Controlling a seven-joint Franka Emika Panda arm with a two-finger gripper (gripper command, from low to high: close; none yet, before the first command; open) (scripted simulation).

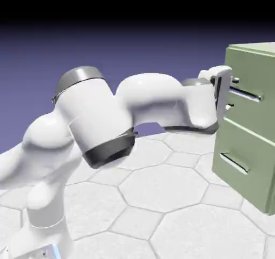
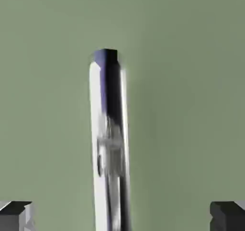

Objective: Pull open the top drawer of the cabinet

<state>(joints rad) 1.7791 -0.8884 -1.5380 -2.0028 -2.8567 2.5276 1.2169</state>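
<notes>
Drawer handle gleaming between parted fingertips

The top drawer (image 1: 250, 110) is showing a flat sage-green front with a slim, shiny silver bar handle (image 1: 245, 93), and is sitting above the lower drawer (image 1: 244, 169) in the cabinet (image 1: 252, 51) at the exterior view's right. The gripper (image 2: 122, 216) is standing wide open, holding nothing.

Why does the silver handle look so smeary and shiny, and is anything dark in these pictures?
Hand view: the top drawer's handle looks soft and smeary, with bright white streaks beside dark ones; the green drawer front is faintly shaded. Exterior view: black across the top, a bright, pale floor, and white shine on the arm.
</notes>
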